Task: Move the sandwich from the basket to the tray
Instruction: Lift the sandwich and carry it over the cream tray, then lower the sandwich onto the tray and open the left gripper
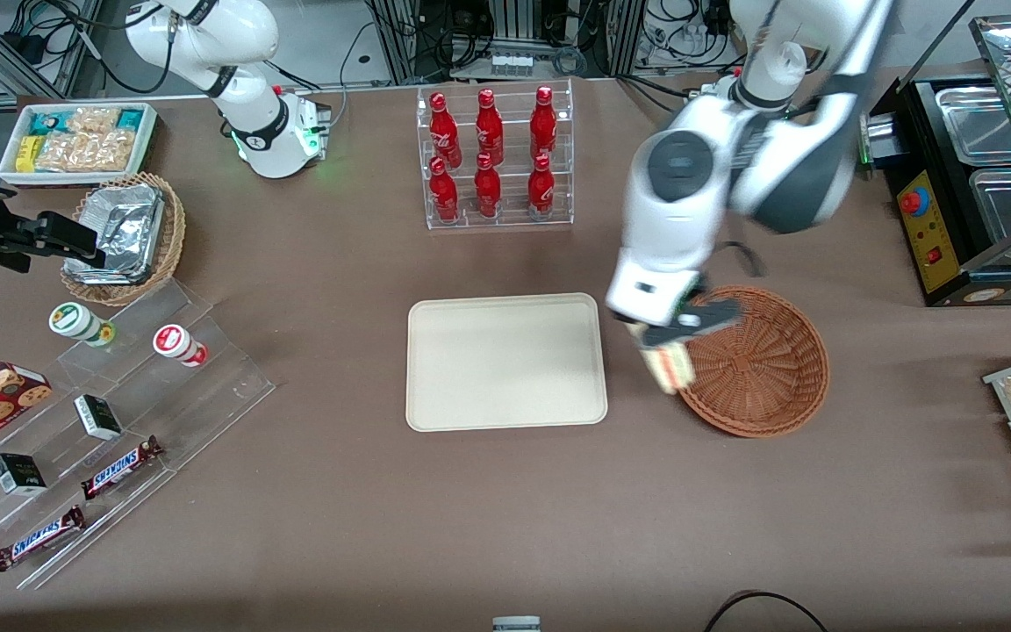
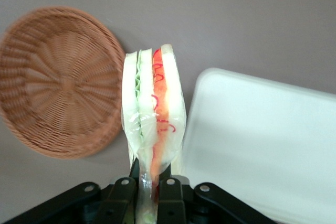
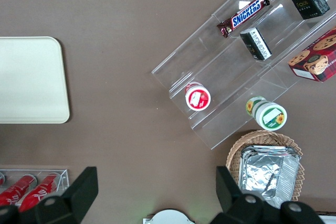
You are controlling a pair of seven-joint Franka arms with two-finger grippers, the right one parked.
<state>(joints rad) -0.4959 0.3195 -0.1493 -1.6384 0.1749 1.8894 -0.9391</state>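
Already the gripper [image 1: 672,344] is clamping the sandwich [image 1: 674,366] by one end, its two fingers [image 2: 124,188] pressing together on the wrapped wedge, as the left wrist view is showing plainly. The sandwich is hanging clear of the tabletop [image 1: 505,509], over the strip between the basket [image 1: 764,364] and the tray [image 1: 505,362], just at the basket's rim on the side facing the tray. Its layers of pale bread, green and orange-pink filling are standing on edge beneath the gripper.

By my judgement the first half of the job is finishing: the sandwich is out of the basket and is being carried. What is remaining is the short crossing to the tray, the lowering, and the letting go.

The basket is sitting empty now, showing only its woven bottom. The tray is also lying bare, waiting near the middle of the tabletop, with nothing on its cream surface.

Further out, a clear rack of red bottles [image 1: 492,158] is standing nearer the tabletop's farther edge from the front camera. Toward the parked arm's end, a lighter wicker basket is holding foil containers [image 1: 119,233], a white box is holding packaged snacks [image 1: 80,140], and clear stepped shelves are carrying chocolate bars [image 1: 119,467], small cartons and two cups [image 1: 174,342].
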